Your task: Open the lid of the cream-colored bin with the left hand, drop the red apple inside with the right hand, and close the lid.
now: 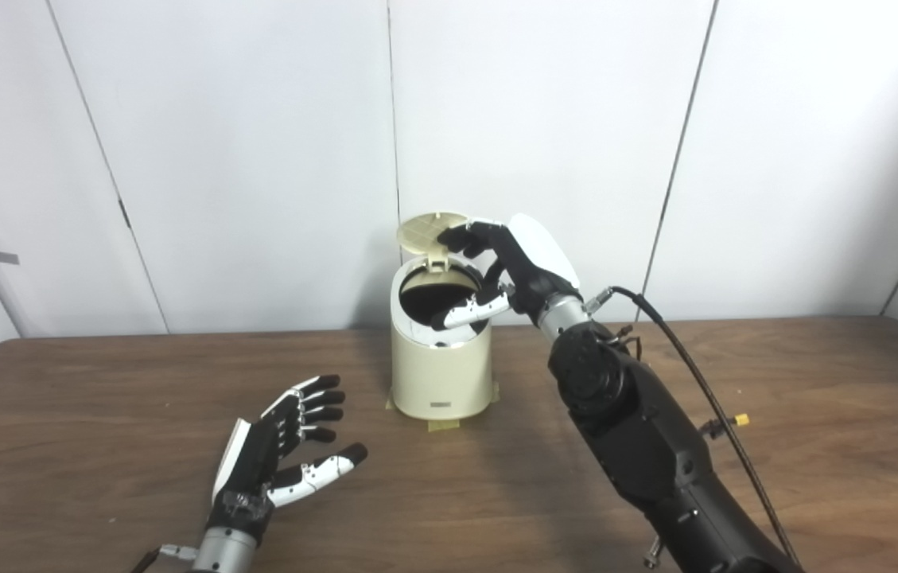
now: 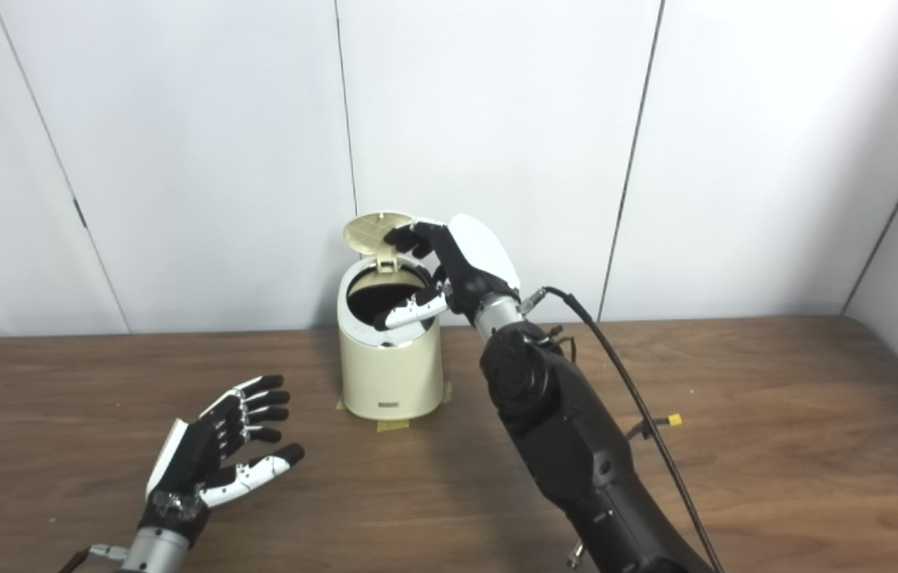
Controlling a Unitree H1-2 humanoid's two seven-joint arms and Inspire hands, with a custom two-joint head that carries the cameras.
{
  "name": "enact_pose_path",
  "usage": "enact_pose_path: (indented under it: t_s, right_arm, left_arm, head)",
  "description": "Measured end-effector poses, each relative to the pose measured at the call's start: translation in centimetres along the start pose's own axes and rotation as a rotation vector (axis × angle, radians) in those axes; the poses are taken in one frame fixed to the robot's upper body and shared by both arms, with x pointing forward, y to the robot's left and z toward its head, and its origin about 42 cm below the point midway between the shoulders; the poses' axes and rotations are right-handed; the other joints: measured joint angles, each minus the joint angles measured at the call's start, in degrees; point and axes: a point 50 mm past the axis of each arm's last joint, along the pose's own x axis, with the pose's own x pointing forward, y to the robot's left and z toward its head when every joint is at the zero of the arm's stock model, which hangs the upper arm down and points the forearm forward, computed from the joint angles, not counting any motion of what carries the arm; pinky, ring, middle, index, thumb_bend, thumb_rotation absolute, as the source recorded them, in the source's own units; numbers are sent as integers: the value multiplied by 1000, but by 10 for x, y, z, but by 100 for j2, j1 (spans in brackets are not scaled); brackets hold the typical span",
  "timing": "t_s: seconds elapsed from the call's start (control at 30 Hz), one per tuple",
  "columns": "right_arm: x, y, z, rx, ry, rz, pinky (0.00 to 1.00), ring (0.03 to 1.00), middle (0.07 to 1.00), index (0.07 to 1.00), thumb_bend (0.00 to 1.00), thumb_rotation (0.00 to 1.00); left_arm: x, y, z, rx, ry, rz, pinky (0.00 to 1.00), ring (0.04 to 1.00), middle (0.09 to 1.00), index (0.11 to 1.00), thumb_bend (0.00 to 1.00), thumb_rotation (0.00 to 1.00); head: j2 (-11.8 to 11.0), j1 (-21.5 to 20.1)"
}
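At the back-centre of the bench (image 1: 775, 414), close to the white panel wall (image 1: 258, 159), the right hand (image 1: 508, 270) hangs over the cream-colored bin (image 1: 441, 366): fingertips (image 1: 452, 235) up on the right edge of the raised lid (image 1: 429, 229), thumb (image 1: 471, 312) stretched low across the open mouth near the front rim. Fingers spread, nothing visibly grasped; palm faces down and left toward the opening. Cannot tell whether the thumb actually touches the rim or just sits above it. Bin stands upright, long axis vertical, slightly wider at the base; small label low on the front wall. Lid is flipped up on its hinge at the back rim, ribbed underside tilted toward the camera. Interior reads dark, so contents cannot be made out, and the red apple shows in neither view. Yellowish tape tabs (image 1: 443, 425) stick out under the bin base, touching the bench. Left hand (image 1: 281, 454) sits low near the bench at front-left, well apart from the bin, palm up and turned right, fingers splayed, thumb out to the side, holding nothing. Right forearm (image 1: 639, 438) runs diagonally from the bottom right up to the bin and screens the bench just right of it; a black cable (image 1: 695, 374) loops off the wrist down along the arm, with a small yellow tag (image 1: 741, 419) beside it. Bench between left hand and bin is bare wood.
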Motion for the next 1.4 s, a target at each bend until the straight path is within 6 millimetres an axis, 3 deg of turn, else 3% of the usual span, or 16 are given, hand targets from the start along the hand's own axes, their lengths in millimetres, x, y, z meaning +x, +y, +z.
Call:
enact_pose_path:
  t_s: [0.17,0.3,0.4,0.6,0.77,1.03,1.23,1.4]
  right_arm:
    - [-16,-4,-2,27,-27,-7,568,703,747,709,882,124]
    - [-45,-1,-11,111,-76,-35,512,637,715,702,880,133]
    - [-65,-8,-30,166,-60,-78,506,625,732,727,850,168]
    - [-113,-34,-94,222,14,-129,504,612,761,763,852,208]
    - [-141,-20,-123,306,68,-100,492,620,776,775,841,183]
    - [-151,-3,-129,411,56,-76,545,702,830,811,813,171]
    - [-167,13,-135,461,87,-68,571,700,827,814,802,178]
    - [-176,25,-136,499,116,-67,574,703,831,805,810,173]
  left_arm:
    - [0,0,0,-1,-1,-3,658,739,770,821,790,194]
    - [1,-2,2,0,-6,-3,660,738,767,818,790,194]
    - [0,-3,2,-3,-5,-3,675,747,770,821,775,174]
    - [-2,-2,1,-6,-2,-3,658,743,771,828,787,174]
    - [-3,-1,0,-8,2,-5,647,737,769,824,799,169]
    - [-3,-2,2,-10,-2,-5,643,739,772,828,785,161]
    - [-4,-4,6,12,-13,-6,647,769,812,831,785,225]
    - [0,-1,15,71,-13,21,794,882,886,851,759,381]
  head:
    - [0,9]
    - [9,53]
    - [9,70]
    - [35,70]
    - [44,70]
    - [62,141]
    - [53,193]
    - [26,255]
